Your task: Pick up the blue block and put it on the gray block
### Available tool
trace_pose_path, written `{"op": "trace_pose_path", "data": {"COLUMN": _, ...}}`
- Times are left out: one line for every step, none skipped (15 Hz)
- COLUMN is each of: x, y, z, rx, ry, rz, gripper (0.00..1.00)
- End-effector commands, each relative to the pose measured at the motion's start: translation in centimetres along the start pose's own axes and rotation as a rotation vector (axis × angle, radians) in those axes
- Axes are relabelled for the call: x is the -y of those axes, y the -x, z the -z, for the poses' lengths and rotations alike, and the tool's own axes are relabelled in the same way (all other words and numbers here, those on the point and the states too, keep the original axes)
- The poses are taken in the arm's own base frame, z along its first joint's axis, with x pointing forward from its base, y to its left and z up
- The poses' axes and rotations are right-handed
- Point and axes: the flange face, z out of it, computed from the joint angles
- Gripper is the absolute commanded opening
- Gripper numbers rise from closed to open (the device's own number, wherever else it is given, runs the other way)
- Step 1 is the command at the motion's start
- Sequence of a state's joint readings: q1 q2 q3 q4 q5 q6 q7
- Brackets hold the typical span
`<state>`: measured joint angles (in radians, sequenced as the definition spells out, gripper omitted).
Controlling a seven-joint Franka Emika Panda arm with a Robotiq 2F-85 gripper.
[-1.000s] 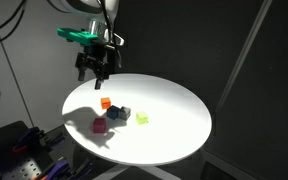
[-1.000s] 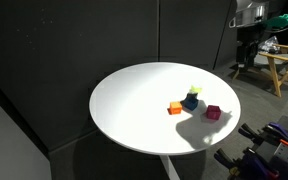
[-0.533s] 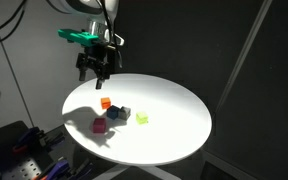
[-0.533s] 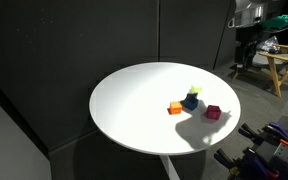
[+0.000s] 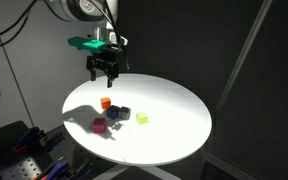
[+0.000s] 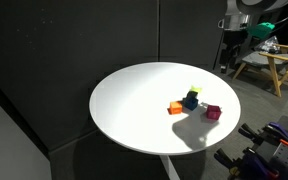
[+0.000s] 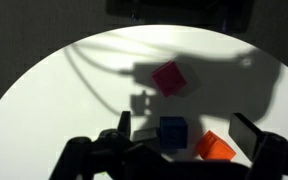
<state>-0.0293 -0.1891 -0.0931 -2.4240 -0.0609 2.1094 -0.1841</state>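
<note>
The blue block sits on the round white table, with a dark gray block tight against its left side, partly hidden by my gripper's body. In both exterior views the blue block stands in the middle of the cluster; the gray block touches it. My gripper hangs open and empty well above the table's edge, apart from the blocks. In the wrist view its two fingers frame the blue block from high up.
An orange-red cube, a magenta cube and a yellow-green block lie close around the pair. Dark curtains surround the table. A wooden armchair stands behind the arm.
My gripper has moved sideways toward the table and a little lower, still open. The blocks have not moved.
</note>
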Motion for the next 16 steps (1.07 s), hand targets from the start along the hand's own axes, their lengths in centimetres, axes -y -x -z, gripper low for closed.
{"op": "trace_pose_path", "data": {"x": -0.1, "y": -1.9, "z": -1.5, "rx": -0.033, "ry": -0.005, "rz": -0.008, "gripper": 1.00}}
{"op": "trace_pose_path", "data": {"x": -0.2, "y": -2.2, "z": -2.1, "rx": -0.039, "ry": -0.006, "rz": -0.013, "gripper": 1.00}}
{"op": "trace_pose_path", "data": {"x": -0.2, "y": -2.5, "z": -2.7, "rx": -0.039, "ry": -0.009, "rz": -0.029, "gripper": 1.00}}
{"op": "trace_pose_path", "data": {"x": -0.2, "y": -2.7, "z": -3.2, "rx": -0.040, "ry": -0.016, "rz": -0.043, "gripper": 1.00}}
{"op": "trace_pose_path", "data": {"x": -0.1, "y": -3.0, "z": -3.7, "rx": -0.037, "ry": -0.021, "rz": -0.053, "gripper": 1.00}}
{"op": "trace_pose_path", "data": {"x": 0.1, "y": -3.2, "z": -4.2, "rx": -0.038, "ry": -0.025, "rz": -0.071, "gripper": 1.00}}
{"op": "trace_pose_path", "data": {"x": 0.4, "y": -3.5, "z": -4.6, "rx": -0.038, "ry": -0.034, "rz": -0.086, "gripper": 1.00}}
{"op": "trace_pose_path", "data": {"x": 0.8, "y": -3.7, "z": -4.9, "rx": -0.042, "ry": -0.035, "rz": -0.107, "gripper": 1.00}}
{"op": "trace_pose_path", "data": {"x": 1.1, "y": -3.9, "z": -5.2, "rx": -0.048, "ry": -0.039, "rz": -0.126, "gripper": 1.00}}
{"op": "trace_pose_path", "data": {"x": 1.6, "y": -4.2, "z": -5.5, "rx": -0.047, "ry": -0.044, "rz": -0.144, "gripper": 1.00}}
{"op": "trace_pose_path", "data": {"x": 2.0, "y": -4.4, "z": -5.7, "rx": -0.050, "ry": -0.048, "rz": -0.163, "gripper": 1.00}}
{"op": "trace_pose_path", "data": {"x": 2.3, "y": -4.5, "z": -5.8, "rx": -0.049, "ry": -0.050, "rz": -0.173, "gripper": 1.00}}
{"op": "trace_pose_path", "data": {"x": 2.5, "y": -4.5, "z": -6.0, "rx": -0.047, "ry": -0.048, "rz": -0.177, "gripper": 1.00}}
{"op": "trace_pose_path", "data": {"x": 2.5, "y": -4.3, "z": -6.3, "rx": -0.037, "ry": -0.047, "rz": -0.173, "gripper": 1.00}}
{"op": "trace_pose_path", "data": {"x": 2.4, "y": -4.0, "z": -6.5, "rx": -0.029, "ry": -0.042, "rz": -0.158, "gripper": 1.00}}
{"op": "trace_pose_path", "data": {"x": 2.3, "y": -3.8, "z": -6.7, "rx": -0.023, "ry": -0.042, "rz": -0.146, "gripper": 1.00}}
